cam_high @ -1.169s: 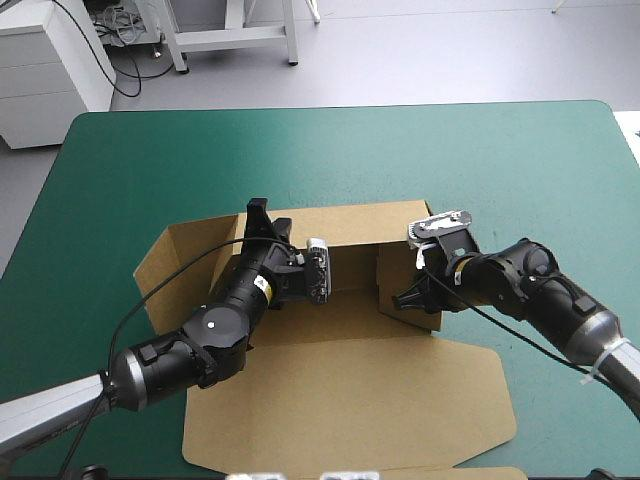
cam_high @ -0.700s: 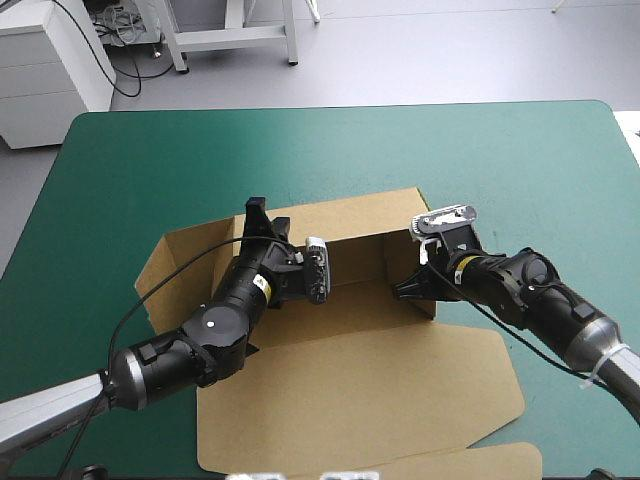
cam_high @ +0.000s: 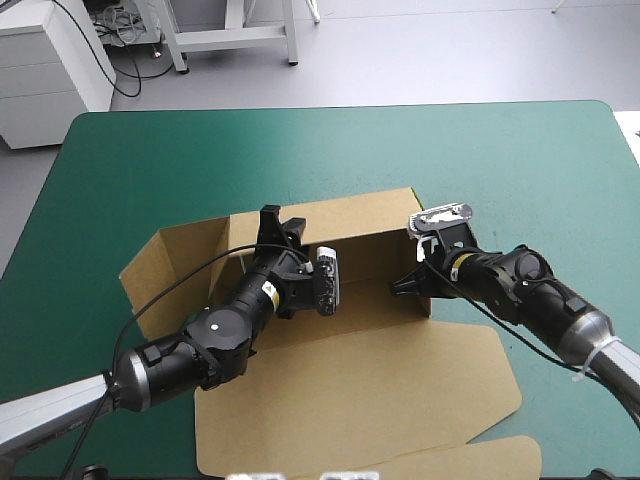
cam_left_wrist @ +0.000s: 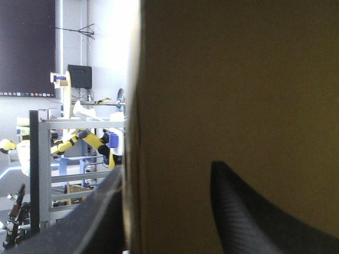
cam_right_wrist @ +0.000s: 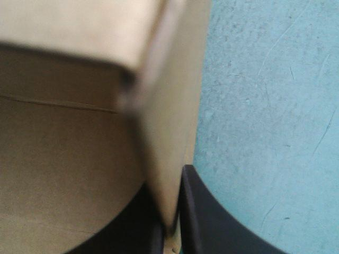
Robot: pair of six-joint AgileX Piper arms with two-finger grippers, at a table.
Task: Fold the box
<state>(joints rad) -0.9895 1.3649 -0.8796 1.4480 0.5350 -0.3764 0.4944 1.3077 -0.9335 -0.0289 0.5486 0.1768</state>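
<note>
The box (cam_high: 360, 390) lies in the middle of the table (cam_high: 500, 160), set somewhat toward the near side. Nearest is its lid (cam_high: 400, 370), flat on the teal-green cover, with a narrow tuck strip along its near edge.

Beyond the lid both arms reach in over the tray floor. The right gripper (cam_high: 408, 287) comes from the right and pinches the right wall (cam_right_wrist: 169, 132). In its wrist view the black fingers (cam_right_wrist: 206, 217) are pressed almost together with the board edge standing upright between them, one finger inside the tray and one on the side of the bare cover.

The left gripper (cam_high: 278, 225) is farther in, at the left end of the back wall (cam_high: 365, 215). In its wrist view the wall's edge stands between the fingers: one (cam_left_wrist: 254, 211) lies against the brown face, the other (cam_left_wrist: 100, 222) sits just beyond the edge. It appears to be opening rather than clamping the wall, though the angle makes the grip hard to judge.

The back wall is raised and meets the right wall at the far right corner. The left flap (cam_high: 160, 270) splays outward, only partly raised, leaving that side open.

Beyond the box the cover runs bare to the far edge.
</note>
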